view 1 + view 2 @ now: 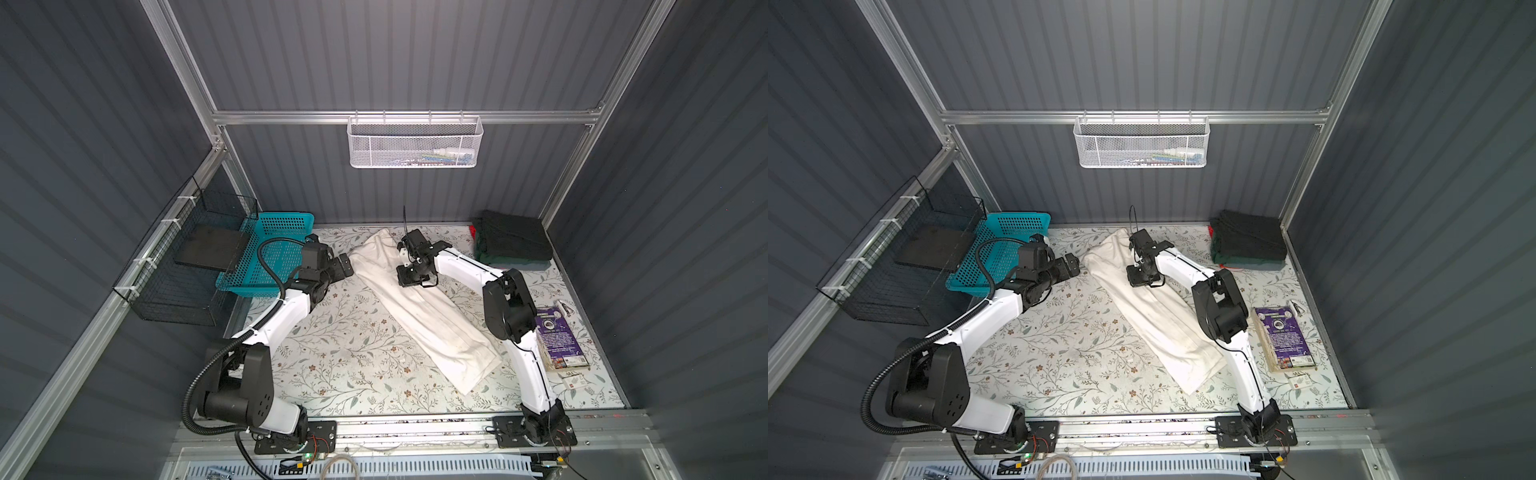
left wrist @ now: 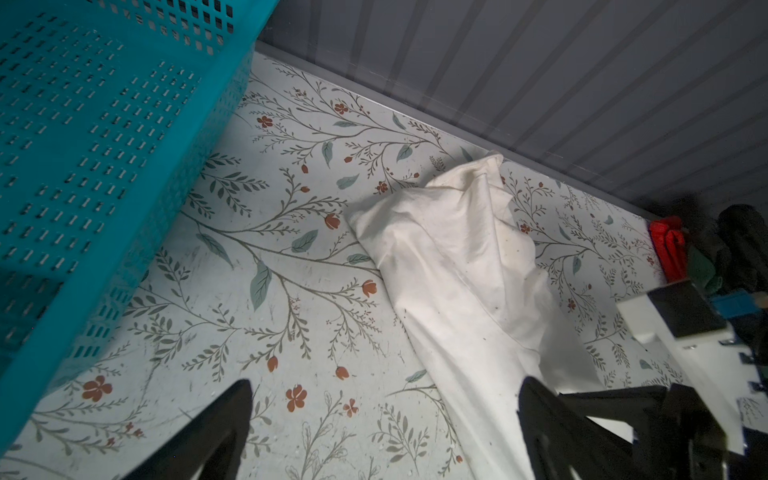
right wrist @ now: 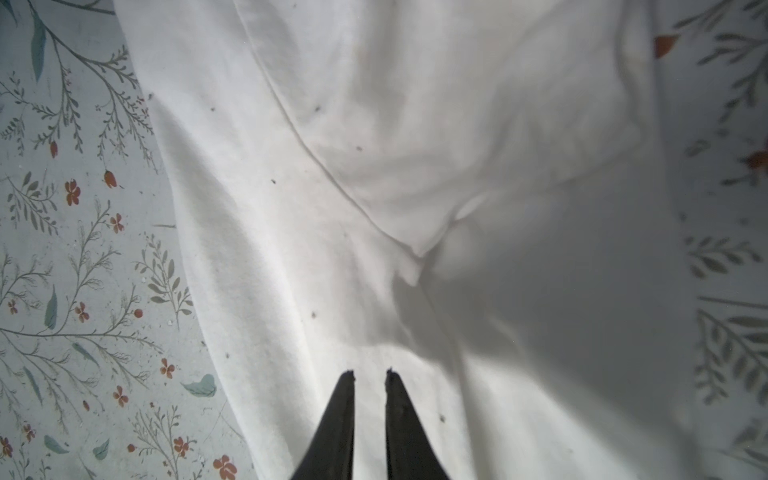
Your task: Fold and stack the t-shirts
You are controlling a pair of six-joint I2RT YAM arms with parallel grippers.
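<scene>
here, the creased off-white cotton t-shirt [image 1: 419, 307], folded into a long narrow band, lies diagonally on the floral table covering [image 1: 332, 357], the left gripper [image 1: 345, 268] gaping beside its far end, the right gripper [image 3: 370, 374] almost closed over it, hold unclear.

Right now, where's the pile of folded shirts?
In both top views the pile of folded shirts sits in the far right corner of the table, right of the off-white t-shirt.
</scene>
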